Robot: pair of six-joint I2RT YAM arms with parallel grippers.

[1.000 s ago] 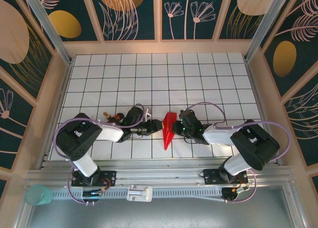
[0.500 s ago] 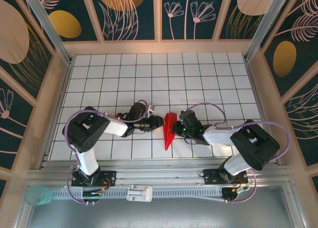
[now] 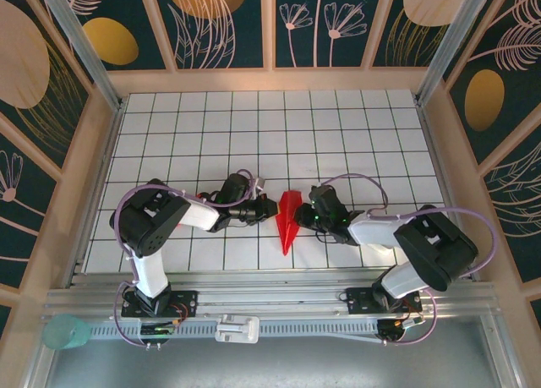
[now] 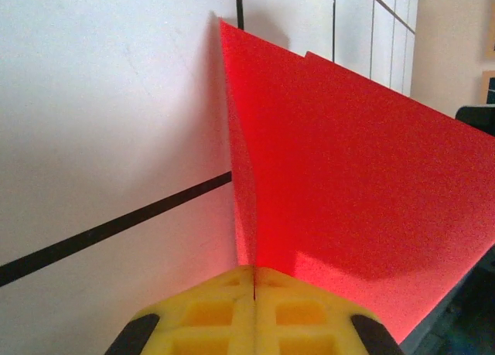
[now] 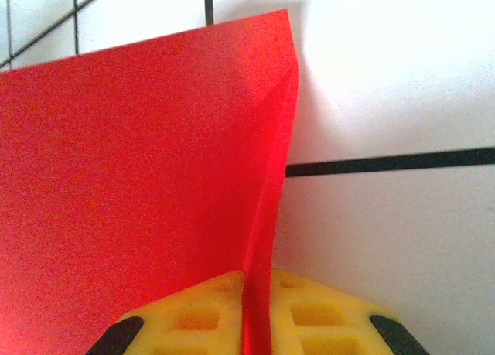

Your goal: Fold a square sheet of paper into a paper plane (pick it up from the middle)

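Observation:
The red paper plane (image 3: pixel 287 219) lies on the white grid table (image 3: pixel 338 134) as a narrow dart, its point toward the near edge, midway between my two arms. My left gripper (image 3: pixel 272 209) reaches it from the left. In the left wrist view the yellow fingertips (image 4: pixel 209 308) are pressed together, and an upright flap of the paper plane (image 4: pixel 340 177) runs into their seam. My right gripper (image 3: pixel 303 215) comes in from the right. Its jaws are slightly open around a fold of the paper plane (image 5: pixel 139 177), and red shows between the yellow fingertips (image 5: pixel 309 316).
Wooden side walls (image 3: pixel 101 151) and a back wall (image 3: pixel 270 79) enclose the table. A teal cup (image 3: pixel 66 330) stands outside at the near left. A white block (image 3: pixel 237 329) sits on the front rail between the arm bases.
My left gripper has closed from partly open and its arm has drawn in by the paper's left edge. The paper plane shifted slightly. The right arm has barely moved.

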